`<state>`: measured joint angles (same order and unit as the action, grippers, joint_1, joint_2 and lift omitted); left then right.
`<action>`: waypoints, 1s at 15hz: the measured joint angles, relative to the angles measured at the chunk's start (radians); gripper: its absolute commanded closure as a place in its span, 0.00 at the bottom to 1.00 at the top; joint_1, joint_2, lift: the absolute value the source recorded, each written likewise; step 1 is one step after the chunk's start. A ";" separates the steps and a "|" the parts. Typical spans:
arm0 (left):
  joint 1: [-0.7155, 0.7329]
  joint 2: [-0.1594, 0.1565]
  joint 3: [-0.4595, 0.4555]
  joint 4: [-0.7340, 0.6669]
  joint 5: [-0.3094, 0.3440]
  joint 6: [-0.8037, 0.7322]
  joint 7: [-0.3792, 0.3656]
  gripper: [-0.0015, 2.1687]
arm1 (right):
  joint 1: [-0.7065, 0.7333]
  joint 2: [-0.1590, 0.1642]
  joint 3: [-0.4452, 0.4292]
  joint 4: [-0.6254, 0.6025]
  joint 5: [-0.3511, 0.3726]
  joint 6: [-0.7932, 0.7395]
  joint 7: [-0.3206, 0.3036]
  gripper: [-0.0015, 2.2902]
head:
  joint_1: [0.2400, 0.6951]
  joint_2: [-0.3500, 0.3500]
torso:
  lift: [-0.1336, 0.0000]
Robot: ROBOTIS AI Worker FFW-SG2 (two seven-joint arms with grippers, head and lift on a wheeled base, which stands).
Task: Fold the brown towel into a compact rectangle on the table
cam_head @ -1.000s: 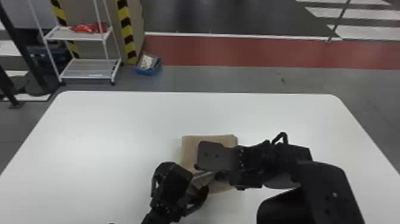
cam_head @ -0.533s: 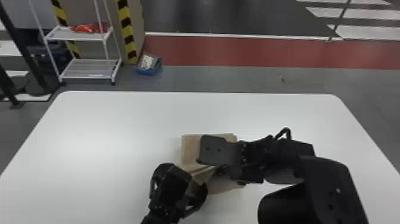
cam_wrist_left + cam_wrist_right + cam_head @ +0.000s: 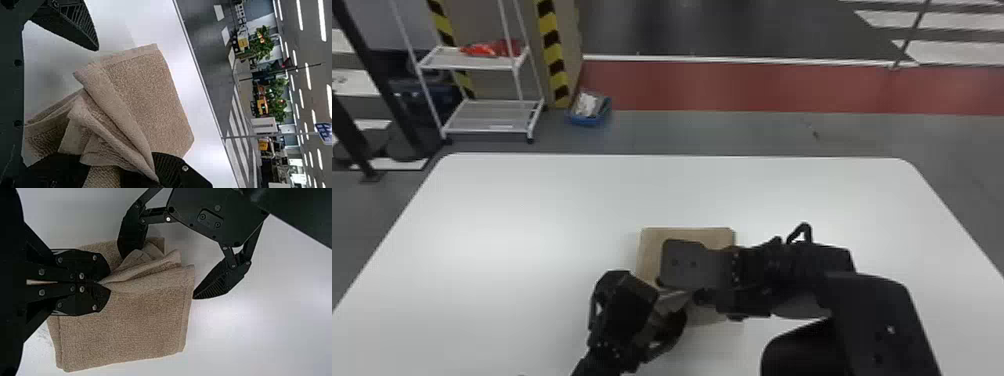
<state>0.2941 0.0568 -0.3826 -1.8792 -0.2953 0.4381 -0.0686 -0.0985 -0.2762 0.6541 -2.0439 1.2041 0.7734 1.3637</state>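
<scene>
The brown towel (image 3: pixel 652 250) lies on the white table (image 3: pixel 532 225), at the lower middle of the head view, partly covered by the arms. It is already brought to a small, rather square pile, but one loose flap stands up in wrinkles. The right gripper (image 3: pixel 102 283), at middle left of its wrist view, has its fingers closed on a pinch of this flap. The left gripper (image 3: pixel 159 277) has its fingers spread wide, one of them seemingly tucked beneath the flap, though the cloth hides its tip. The towel should be light, soft and quite thick, not fragile, but easy to crumple. It would be better to take it by the hemmed edge near a corner, then lay the flap down flat and smooth it.
</scene>
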 measured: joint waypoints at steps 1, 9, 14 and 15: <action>-0.001 0.000 0.000 0.000 0.001 0.000 0.000 0.04 | 0.001 0.001 0.003 0.005 0.003 0.006 0.000 0.05 | 1.00 0.47 | 0.07; -0.006 -0.001 0.003 0.010 0.002 0.000 0.000 0.04 | 0.016 0.012 -0.070 -0.068 -0.112 0.115 0.000 0.02 | 1.00 0.46 | 0.07; -0.006 0.000 0.009 0.011 0.001 0.000 0.000 0.04 | 0.029 0.035 -0.183 -0.135 -0.212 0.166 0.000 0.29 | 1.00 0.45 | 0.07; -0.006 -0.001 0.009 0.011 0.001 0.000 0.000 0.04 | 0.028 0.047 -0.199 -0.122 -0.218 0.171 0.000 0.53 | 1.00 0.44 | 0.07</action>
<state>0.2884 0.0560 -0.3739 -1.8683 -0.2946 0.4380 -0.0690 -0.0707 -0.2292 0.4549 -2.1662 0.9863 0.9440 1.3637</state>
